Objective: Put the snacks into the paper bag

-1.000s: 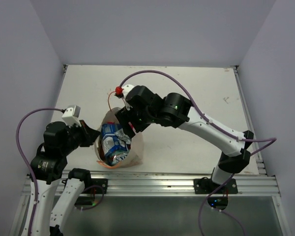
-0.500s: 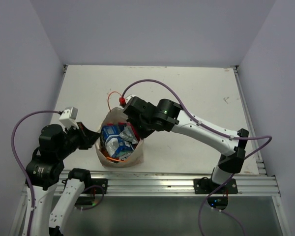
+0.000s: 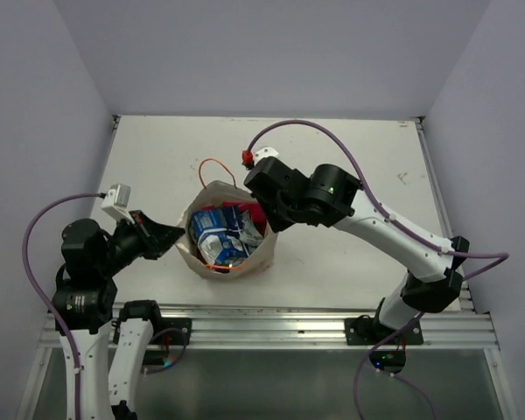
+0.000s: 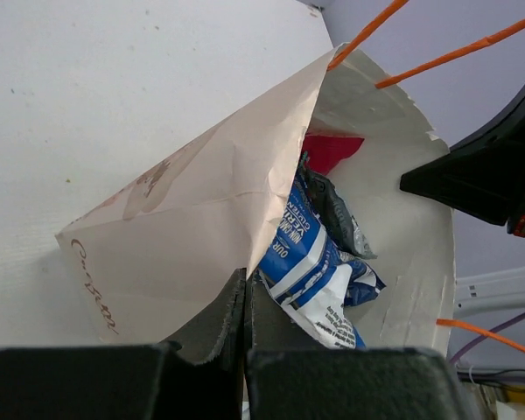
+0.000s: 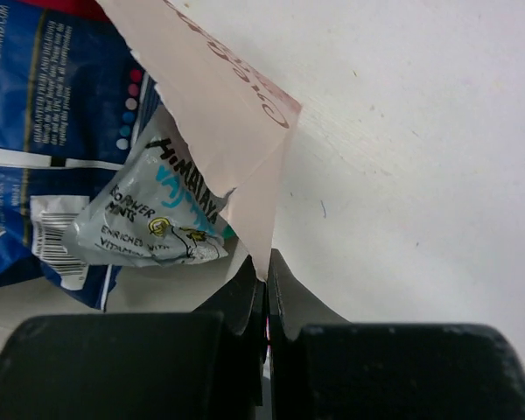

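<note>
Cream-tan paper carrier bag point(image 4: 184, 227) with thin orange cord handles point(image 3: 213, 164) is seen mouth-up on the white bench point(image 3: 350, 149), near its front edge. Its left wall is pinched by the left end effector point(image 4: 245, 282) and its right rim by the right end effector point(image 5: 267, 262). A blue foil snack packet point(image 4: 308, 255), a red packet point(image 4: 332, 149) and a small silvery-grey packet point(image 5: 171, 219) are held inside.

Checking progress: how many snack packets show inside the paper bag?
3: a blue packet in the middle, a red packet farther back, a silvery-grey packet by the paper bag's right rim; more may be hidden.
</note>
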### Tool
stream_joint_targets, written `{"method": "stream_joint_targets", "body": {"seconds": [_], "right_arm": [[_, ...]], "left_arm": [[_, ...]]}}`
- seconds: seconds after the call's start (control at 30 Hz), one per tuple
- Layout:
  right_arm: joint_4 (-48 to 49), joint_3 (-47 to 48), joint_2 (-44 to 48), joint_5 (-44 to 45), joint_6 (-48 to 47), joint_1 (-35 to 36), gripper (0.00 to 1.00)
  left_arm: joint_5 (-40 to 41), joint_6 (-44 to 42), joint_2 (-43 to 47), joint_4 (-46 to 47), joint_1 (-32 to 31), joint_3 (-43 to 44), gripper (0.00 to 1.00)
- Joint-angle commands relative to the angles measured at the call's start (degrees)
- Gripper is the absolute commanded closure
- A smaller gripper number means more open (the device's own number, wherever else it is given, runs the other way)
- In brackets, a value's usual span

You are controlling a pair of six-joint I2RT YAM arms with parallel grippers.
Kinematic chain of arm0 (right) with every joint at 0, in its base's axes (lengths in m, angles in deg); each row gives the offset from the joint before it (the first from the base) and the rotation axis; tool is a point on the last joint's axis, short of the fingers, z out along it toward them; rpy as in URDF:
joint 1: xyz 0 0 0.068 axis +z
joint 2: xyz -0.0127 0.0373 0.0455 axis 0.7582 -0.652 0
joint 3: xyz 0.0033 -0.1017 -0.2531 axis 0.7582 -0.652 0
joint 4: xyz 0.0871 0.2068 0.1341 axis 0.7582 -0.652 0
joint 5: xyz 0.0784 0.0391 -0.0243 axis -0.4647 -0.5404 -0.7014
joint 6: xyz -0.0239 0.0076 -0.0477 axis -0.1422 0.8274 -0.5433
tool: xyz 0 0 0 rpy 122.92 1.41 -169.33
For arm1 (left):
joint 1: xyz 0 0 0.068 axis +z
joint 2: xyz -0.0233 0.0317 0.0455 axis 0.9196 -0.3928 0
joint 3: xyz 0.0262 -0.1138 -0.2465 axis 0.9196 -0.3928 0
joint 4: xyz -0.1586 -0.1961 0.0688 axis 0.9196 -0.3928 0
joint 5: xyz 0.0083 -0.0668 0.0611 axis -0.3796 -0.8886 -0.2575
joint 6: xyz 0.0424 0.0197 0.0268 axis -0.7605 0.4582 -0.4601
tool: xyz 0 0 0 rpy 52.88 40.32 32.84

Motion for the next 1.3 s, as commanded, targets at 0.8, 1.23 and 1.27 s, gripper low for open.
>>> {"method": "stream_joint_targets", "body": {"seconds": [0.8, 1.23, 1.27], "right_arm": [[-0.7, -14.1, 6.2, 4.2, 4.2, -5.6, 1.0], [-1.1, 1.0, 10.6, 16.7, 5.9, -5.6, 0.04], [-2.2, 1.2, 10.8, 21.5, 6.5, -5.7, 0.04]], "left_arm": [[-15.1, 2.1, -1.1, 19.8, 0.6, -9.3, 0.25], [19.5, -11.7, -4.5, 3.9, -3.4, 5.6, 0.12], [22.3, -12.1, -5.3, 3.0, -5.3, 6.6, 0.12]]}}
